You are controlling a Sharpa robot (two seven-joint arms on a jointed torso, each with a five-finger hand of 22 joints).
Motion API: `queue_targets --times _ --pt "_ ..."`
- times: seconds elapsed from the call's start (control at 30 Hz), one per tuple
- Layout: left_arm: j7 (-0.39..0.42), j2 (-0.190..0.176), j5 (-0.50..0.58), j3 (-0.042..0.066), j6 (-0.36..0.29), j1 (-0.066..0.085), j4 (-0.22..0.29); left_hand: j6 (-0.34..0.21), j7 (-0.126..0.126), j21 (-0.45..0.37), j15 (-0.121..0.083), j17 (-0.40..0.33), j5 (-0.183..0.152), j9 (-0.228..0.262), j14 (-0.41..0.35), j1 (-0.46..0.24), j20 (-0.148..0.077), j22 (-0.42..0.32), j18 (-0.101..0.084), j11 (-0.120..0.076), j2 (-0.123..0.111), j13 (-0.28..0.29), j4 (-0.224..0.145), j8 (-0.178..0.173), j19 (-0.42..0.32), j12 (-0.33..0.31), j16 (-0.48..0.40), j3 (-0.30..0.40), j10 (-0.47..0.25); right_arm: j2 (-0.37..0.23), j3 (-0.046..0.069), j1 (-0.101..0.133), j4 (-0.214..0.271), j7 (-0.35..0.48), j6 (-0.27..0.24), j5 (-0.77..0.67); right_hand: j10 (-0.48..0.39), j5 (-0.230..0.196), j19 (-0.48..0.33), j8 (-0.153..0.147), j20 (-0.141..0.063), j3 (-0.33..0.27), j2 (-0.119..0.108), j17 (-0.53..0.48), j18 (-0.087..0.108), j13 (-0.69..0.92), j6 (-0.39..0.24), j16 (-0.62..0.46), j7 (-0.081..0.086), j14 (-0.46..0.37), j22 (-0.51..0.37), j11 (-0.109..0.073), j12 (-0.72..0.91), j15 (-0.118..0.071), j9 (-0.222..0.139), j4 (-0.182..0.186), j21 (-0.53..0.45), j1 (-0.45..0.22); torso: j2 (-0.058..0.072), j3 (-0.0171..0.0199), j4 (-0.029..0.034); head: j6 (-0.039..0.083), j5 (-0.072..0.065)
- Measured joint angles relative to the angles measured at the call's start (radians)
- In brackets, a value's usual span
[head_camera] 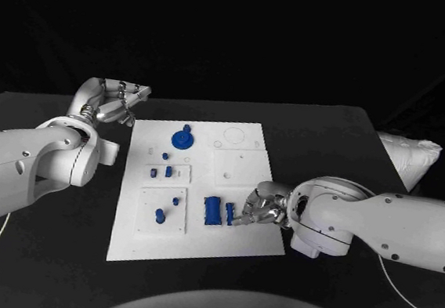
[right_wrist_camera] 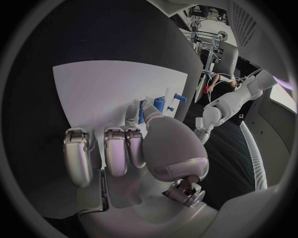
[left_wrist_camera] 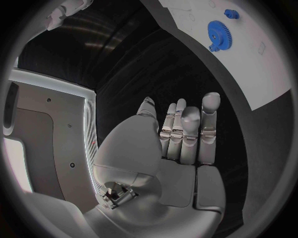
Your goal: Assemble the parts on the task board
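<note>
On the black table (head_camera: 329,131) lies the white task board (head_camera: 200,190), a long plate whose long axis runs from the near edge of the table to the far one, a little tilted. No writing or brand mark on the board or the arms can be read.

Nearest on the board, at its right side, is the right hand (head_camera: 261,205). Its fingers are bent down over the board edge, and their tips are at a blue rectangular block (head_camera: 213,210) and a thin blue piece (head_camera: 230,215) just beside it. Both stand with the long axis along the length of the board. In the right wrist view the fingers (right_wrist_camera: 115,151) curl over the board and the thumb reaches toward the blue parts (right_wrist_camera: 158,104); whether the hand really grips one of them or only touches it, I cannot tell.

To the left of the block, a raised white panel holds a small blue peg (head_camera: 159,215) and another short one (head_camera: 175,202). A bit further, a second panel carries two small blue pegs (head_camera: 160,172).

Further still, near the far left corner, lies a blue gear (head_camera: 183,140) with a small knob beside it, flat on the board.

Farthest is the left hand (head_camera: 116,104), over the table just beside the board's far left corner. In the left wrist view its fingers (left_wrist_camera: 189,131) are stretched out, side by side, and hold nothing.
</note>
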Motion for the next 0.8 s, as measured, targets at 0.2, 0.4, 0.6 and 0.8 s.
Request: queue_targets --times 0.2,0.4,0.6,0.8 --pt "0.000 -0.001 0.000 0.000 0.000 0.000 0.000 0.000 0.000 0.000 0.000 0.000 0.000 0.000 0.000 0.000 0.000 0.000 0.000 0.000 0.000 0.000 0.000 0.000 0.000 0.000 0.000 0.000 0.000 -0.024 -0.001 0.005 0.006 0.092 -0.098 0.043 0.001 0.033 0.000 -0.056 0.000 -0.018 -0.012 0.000 0.000 0.000 -0.044 0.000 0.015 0.000 0.000 0.001 0.000 0.000 -0.027 0.022 0.000 -0.012 0.000 0.0002 -0.0005 0.000 0.004" --pt "0.000 -0.001 0.000 0.000 -0.001 0.000 0.003 0.000 0.000 -0.015 0.000 -0.007 0.000 0.001 0.000 0.004 0.000 0.000 0.000 0.000 0.004 0.000 0.000 0.000 0.000 0.000 -0.006 -0.006 0.000 -0.032 -0.001 0.062 -0.012 0.323 -0.248 0.220 0.002 0.101 0.000 -0.197 0.039 -0.036 -0.012 0.000 0.000 0.000 -0.083 0.000 0.065 0.000 0.000 0.048 0.000 0.043 -0.178 0.045 0.000 0.005 -0.001 0.0002 -0.0005 0.000 0.009" --pt "0.007 -0.005 0.000 0.000 -0.004 -0.001 0.018 -0.032 0.010 -0.210 0.011 -0.149 0.000 -0.003 -0.129 -0.006 0.007 -0.065 0.025 0.008 0.014 0.000 0.000 0.000 -0.112 0.000 -0.176 -0.035 -0.008 -0.005 0.001 0.110 -0.066 0.565 -0.338 0.430 -0.256 0.142 -0.294 -0.286 0.070 -0.076 -0.010 -0.138 0.095 -0.003 -0.171 -0.300 0.079 -0.273 0.000 0.065 -0.211 0.072 -0.314 0.087 -0.415 0.024 -0.001 0.0002 0.0004 0.000 0.018" --pt "0.041 -0.018 0.014 0.000 -0.017 -0.019 0.047 -0.082 0.037 -0.477 0.062 -0.403 0.000 -0.008 -0.386 -0.039 0.057 -0.211 0.025 0.039 0.044 -0.004 -0.004 0.000 -0.277 0.000 -0.513 -0.085 -0.062 0.061 0.001 0.126 -0.150 0.784 -0.351 0.613 -0.908 0.162 -0.895 -0.379 0.150 -0.156 -0.015 -0.640 0.116 -0.509 -0.333 -0.950 0.069 -0.882 -0.279 0.202 -0.995 0.212 -0.465 0.172 -1.145 0.006 -0.002 0.0008 -0.0003 0.000 0.041"
